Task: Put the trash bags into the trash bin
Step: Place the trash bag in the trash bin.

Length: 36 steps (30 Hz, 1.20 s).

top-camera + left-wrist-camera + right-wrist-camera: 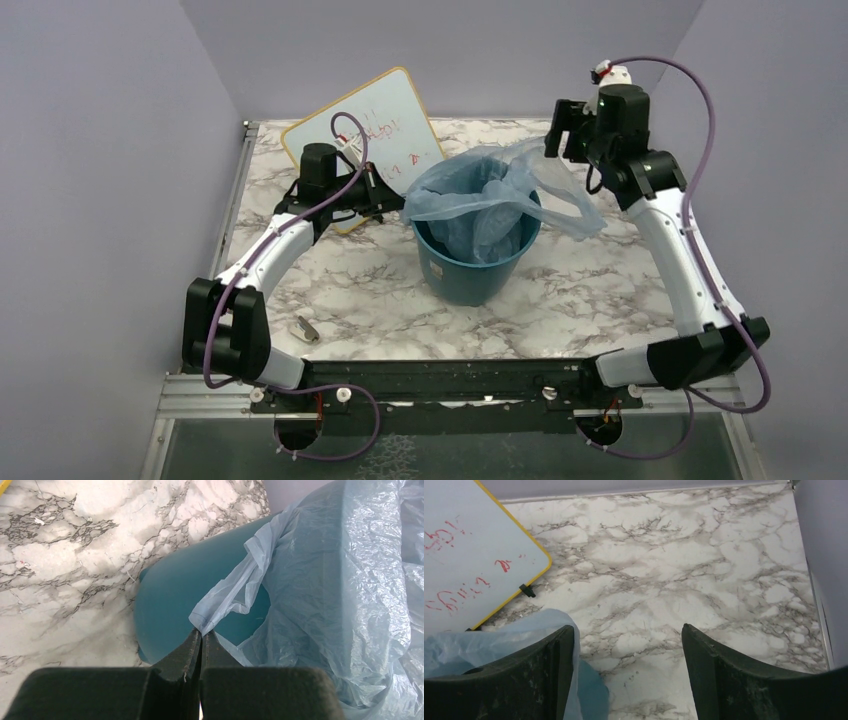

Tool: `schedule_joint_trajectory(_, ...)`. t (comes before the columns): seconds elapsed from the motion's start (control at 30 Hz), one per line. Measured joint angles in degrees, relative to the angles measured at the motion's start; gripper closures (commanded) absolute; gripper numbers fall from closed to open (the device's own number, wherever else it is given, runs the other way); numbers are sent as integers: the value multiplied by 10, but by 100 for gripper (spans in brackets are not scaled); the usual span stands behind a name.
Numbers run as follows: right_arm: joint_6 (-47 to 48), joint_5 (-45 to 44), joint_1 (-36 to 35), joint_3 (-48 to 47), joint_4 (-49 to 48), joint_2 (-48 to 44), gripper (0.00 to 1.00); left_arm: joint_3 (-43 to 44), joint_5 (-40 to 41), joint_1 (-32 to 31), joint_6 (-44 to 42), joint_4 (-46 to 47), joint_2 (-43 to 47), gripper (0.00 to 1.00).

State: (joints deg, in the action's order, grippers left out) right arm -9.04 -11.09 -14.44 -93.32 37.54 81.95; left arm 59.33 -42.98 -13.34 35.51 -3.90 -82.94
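On the tabletop (350, 290) your trash bin (470, 275) stands upright, the trash bag (480, 205) inside it with its mouth draped over the rim. Your left tool (201, 640) pinches the film's edge beside the bin — anchoring it, I'd judge; your right tool (626, 645), beyond the bin, gapes empty.

Left arm (268, 248), right arm (683, 252) are wearing white shells, black joints, purple cables (714, 108); left gripper (201, 633), right gripper (628, 628) looking black.

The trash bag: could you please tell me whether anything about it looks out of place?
Yes: the trash bag is bunched in the trash bin, but a flap spills over the rim's right side, and the left gripper pinches a corner outside the bin.
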Motion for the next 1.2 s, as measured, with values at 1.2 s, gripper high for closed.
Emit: schedule_joint_trajectory(1.2,-55,-89,25,149,46,-257,21,-28,-5,1,-20,-36,47,100)
